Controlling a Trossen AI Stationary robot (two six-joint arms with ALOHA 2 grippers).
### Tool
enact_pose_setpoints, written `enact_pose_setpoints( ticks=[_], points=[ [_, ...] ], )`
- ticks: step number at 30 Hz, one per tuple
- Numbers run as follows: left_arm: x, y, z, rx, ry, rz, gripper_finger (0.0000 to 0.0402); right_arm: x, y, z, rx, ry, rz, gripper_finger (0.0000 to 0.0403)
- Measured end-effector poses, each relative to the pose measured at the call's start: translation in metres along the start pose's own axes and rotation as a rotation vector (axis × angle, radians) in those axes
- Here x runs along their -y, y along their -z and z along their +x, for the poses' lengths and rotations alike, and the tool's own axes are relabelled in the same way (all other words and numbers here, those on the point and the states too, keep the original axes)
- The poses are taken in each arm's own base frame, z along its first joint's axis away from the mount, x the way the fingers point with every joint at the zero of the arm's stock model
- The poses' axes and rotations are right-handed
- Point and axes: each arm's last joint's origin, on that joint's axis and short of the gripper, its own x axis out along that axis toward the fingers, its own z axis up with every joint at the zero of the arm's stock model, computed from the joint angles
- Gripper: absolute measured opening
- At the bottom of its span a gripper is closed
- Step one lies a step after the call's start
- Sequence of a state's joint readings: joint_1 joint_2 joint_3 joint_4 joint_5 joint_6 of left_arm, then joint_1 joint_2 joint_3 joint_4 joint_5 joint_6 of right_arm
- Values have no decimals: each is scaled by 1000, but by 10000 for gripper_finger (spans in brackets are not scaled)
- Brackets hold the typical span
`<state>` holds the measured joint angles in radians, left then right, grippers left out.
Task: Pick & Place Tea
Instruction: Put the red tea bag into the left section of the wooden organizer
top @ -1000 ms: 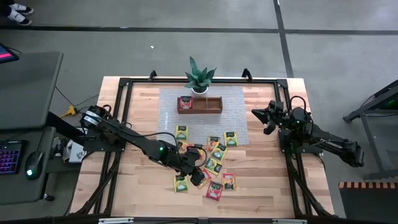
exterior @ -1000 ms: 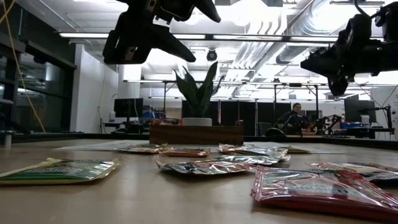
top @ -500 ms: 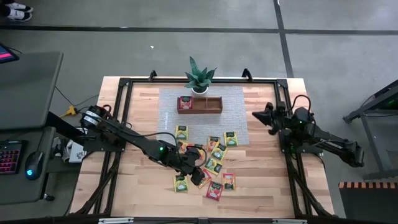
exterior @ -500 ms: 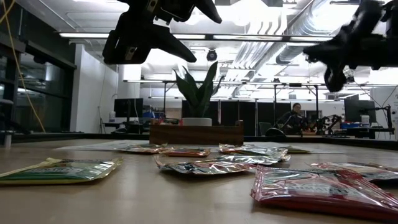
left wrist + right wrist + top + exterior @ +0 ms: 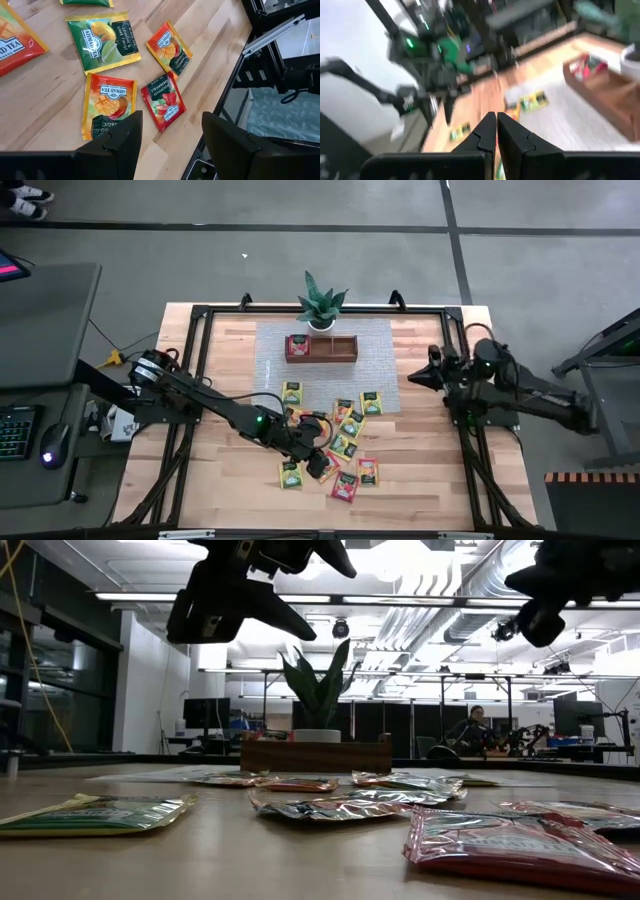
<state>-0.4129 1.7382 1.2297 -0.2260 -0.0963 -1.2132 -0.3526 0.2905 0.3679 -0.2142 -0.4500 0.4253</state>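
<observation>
Several small square tea packets (image 5: 345,442) in red, orange, yellow and green lie flat and scattered on the wooden table. My left gripper (image 5: 323,462) hangs open above the near ones. In its wrist view it (image 5: 170,132) hovers over a red strawberry packet (image 5: 162,101) and an orange packet (image 5: 107,104), touching neither. One red packet (image 5: 298,345) lies in the left part of the brown tray (image 5: 335,347). My right gripper (image 5: 413,378) is shut and empty, raised over the table's right side, its fingers (image 5: 490,131) together.
The tray stands on a grey mat (image 5: 380,370) at the far middle, with a potted plant (image 5: 322,305) just behind it. A black frame (image 5: 200,330) runs around the table top. Bare wood lies at the near left (image 5: 230,480) and along the right.
My right gripper has risen and moved a little toward the table's near edge, turning as it went; its wrist view is blurred by the motion. The left arm and the packets have stayed where they were.
</observation>
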Motion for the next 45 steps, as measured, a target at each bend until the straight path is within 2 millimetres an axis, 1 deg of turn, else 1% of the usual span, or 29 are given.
enact_pose_setpoints(
  ticks=[4,8,11,14,20,26,33,39,42,45],
  points=[
    [-1,0,0,-3,-9,12,202,-10,-10,17,-139,25,-8,12],
    [-1,0,0,-4,-9,34,202,-22,-12,42,-244,87,-39,12],
    [-2,1,0,-7,-17,40,202,-35,-6,59,-329,135,-85,12],
    [-3,1,0,-12,-30,42,202,-51,-2,74,-384,174,-133,12],
    [-6,2,0,-27,-64,45,202,-95,7,100,-416,180,-198,12],
    [-6,2,0,-26,-65,46,202,-141,37,127,-458,178,-251,12],
    [-6,3,0,-36,-57,63,202,-179,88,165,-479,200,-218,12],
    [-5,5,0,-56,-43,68,202,-197,131,196,-487,225,-148,12],
    [-3,8,-1,-60,-40,99,202,-202,147,209,-491,261,-119,12],
    [-3,10,-1,-62,-38,128,202,-204,160,220,-489,294,-82,12]
  ],
)
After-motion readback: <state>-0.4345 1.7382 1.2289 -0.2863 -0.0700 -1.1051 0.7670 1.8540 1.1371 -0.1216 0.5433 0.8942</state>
